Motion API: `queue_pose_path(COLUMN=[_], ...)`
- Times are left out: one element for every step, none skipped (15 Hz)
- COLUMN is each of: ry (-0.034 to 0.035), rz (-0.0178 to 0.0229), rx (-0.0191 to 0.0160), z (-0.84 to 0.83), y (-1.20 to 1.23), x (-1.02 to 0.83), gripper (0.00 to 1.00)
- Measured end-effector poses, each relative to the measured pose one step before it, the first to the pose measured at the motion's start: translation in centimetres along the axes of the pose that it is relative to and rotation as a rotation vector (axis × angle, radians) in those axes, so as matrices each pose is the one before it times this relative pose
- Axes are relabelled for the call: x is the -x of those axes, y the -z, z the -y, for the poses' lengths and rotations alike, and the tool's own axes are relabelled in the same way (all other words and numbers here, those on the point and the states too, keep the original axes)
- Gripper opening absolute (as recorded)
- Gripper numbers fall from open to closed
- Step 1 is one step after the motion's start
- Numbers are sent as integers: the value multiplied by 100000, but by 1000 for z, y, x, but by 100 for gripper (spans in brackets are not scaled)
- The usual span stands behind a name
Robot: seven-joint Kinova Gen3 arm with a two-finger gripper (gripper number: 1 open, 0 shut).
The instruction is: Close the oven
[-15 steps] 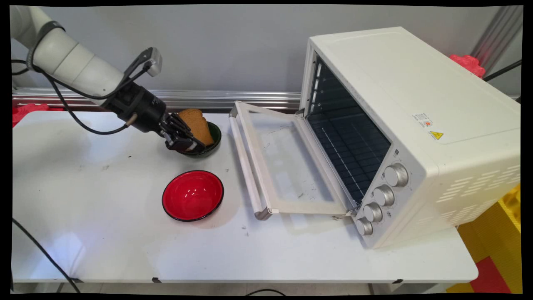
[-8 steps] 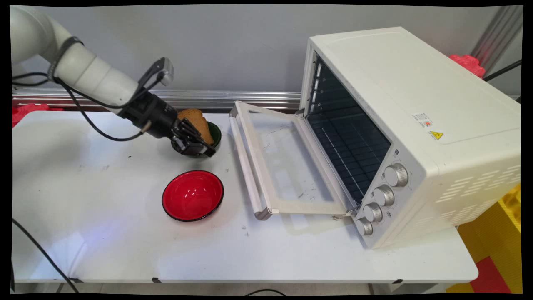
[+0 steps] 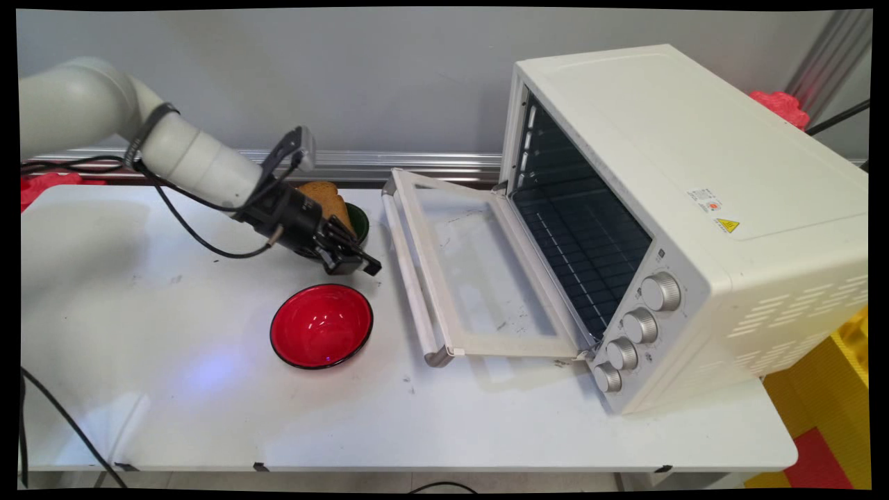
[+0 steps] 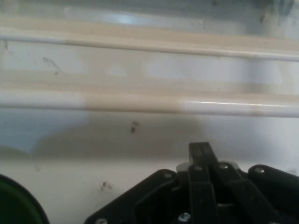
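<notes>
Black gripper (image 3: 360, 262), fingers pressed together and empty, hangs low between green bowl (image 3: 359, 221) holding bread (image 3: 332, 201) and oven door handle (image 3: 410, 278). Risk: knocking the bowl or striking the handle, both being close alongside

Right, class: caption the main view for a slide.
Black end effector shut, low between green bowl of bread and open white toaster oven.

No lettering is readable; the toaster oven (image 3: 694, 208) bears a yellow warning-triangle sticker (image 3: 728, 225).
</notes>
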Motion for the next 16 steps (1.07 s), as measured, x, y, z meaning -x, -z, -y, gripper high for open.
queue_pose_path(ry=[-295, -242, -312, -468, -385, -364, -562, -623, -503, -423, -340, -299, -375, -255, -439, -438], rz=[-222, -121, -134, -132, -152, -214, -487, -698, -648, -617, -554, -415, -524, -331, -544, -474], rx=[232, 201, 271, 268, 175, 183, 199, 163, 121, 126, 136, 182, 245, 162, 260, 186], z=[140, 97, 125, 163, 114, 112, 108, 83, 51, 26, 15, -6, -16, -22, -19, -12], y=[-615, -385, -536, -651, -442, -425, -467, -417, -302, -227, -200, -157, -200, -106, -180, -140], x=[227, 123, 208, 260, 145, 122, 63, 8, -20, -31, -29, -28, -16, -1, -7, -7], gripper=[0, 0, 0, 0, 0, 0, 0, 0, 0, 0, 0, 0, 0, 0, 0, 0])
